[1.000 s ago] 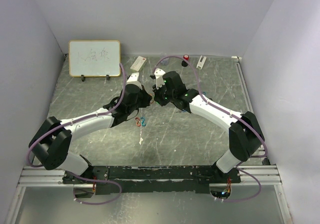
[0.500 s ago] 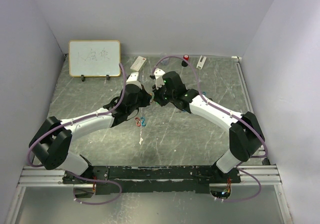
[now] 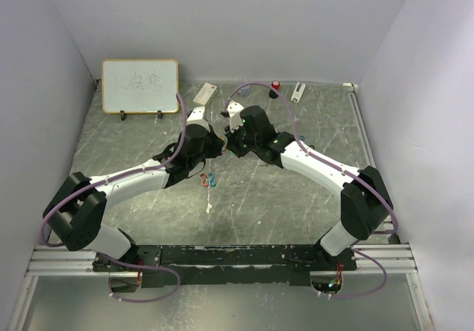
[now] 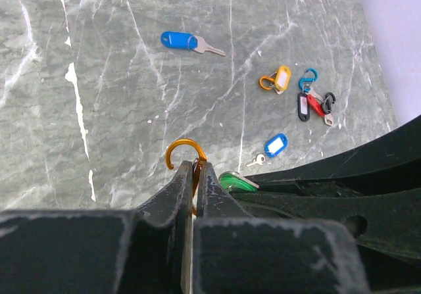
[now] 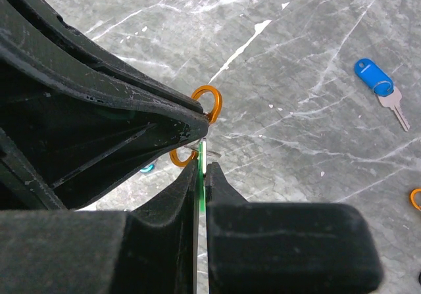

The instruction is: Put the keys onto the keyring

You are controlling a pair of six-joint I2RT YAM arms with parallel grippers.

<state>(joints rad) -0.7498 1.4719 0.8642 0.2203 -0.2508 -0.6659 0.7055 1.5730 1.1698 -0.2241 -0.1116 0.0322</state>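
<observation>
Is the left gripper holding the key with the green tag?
No, the left gripper is shut on the orange ring; the green-tagged key is in the right gripper.

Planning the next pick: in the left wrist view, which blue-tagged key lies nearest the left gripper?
The blue-tagged key with the white label, just right of the left gripper. The plain blue-tagged key lies alone, much farther off.
</observation>
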